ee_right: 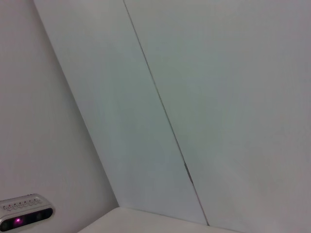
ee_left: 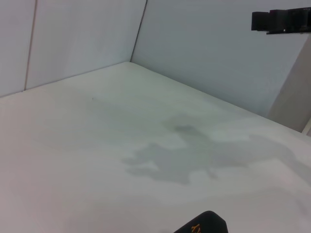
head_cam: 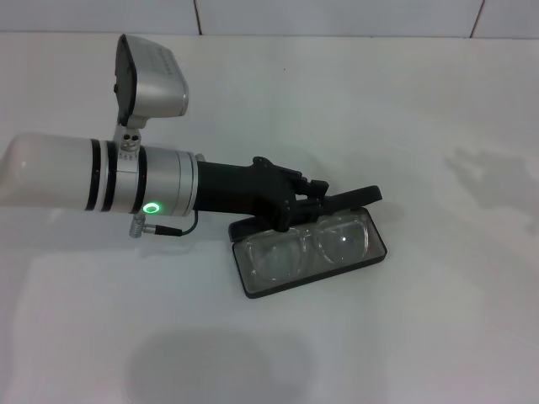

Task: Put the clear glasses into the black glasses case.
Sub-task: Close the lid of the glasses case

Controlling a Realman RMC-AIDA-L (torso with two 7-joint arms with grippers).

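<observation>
My left arm reached in from the left across the white surface (head_cam: 438, 320), and its jaws, the left gripper (head_cam: 313, 195), sat at the back edge of the black glasses case (head_cam: 253, 288), right at the raised lid's upper edge. The dark fingers (head_cam: 282, 202) crowded over that edge, and I could not tell whether they were clenched on the lid or merely resting against it. The case lay open near the middle of the surface, its tray turned slightly so the long side ran from lower left to upper right. The clear glasses (head_cam: 310, 247) lay inside the tray, lenses facing up, filling it from end to end. In my left wrist view a rounded black corner of the case lid (ee_left: 206, 224) with orange lettering showed at the bottom edge and black gripper fingers at the upper right, against bare surface and white walls. My right arm was out of the head view; its wrist camera faced a white panelled wall (ee_right: 218, 97).
</observation>
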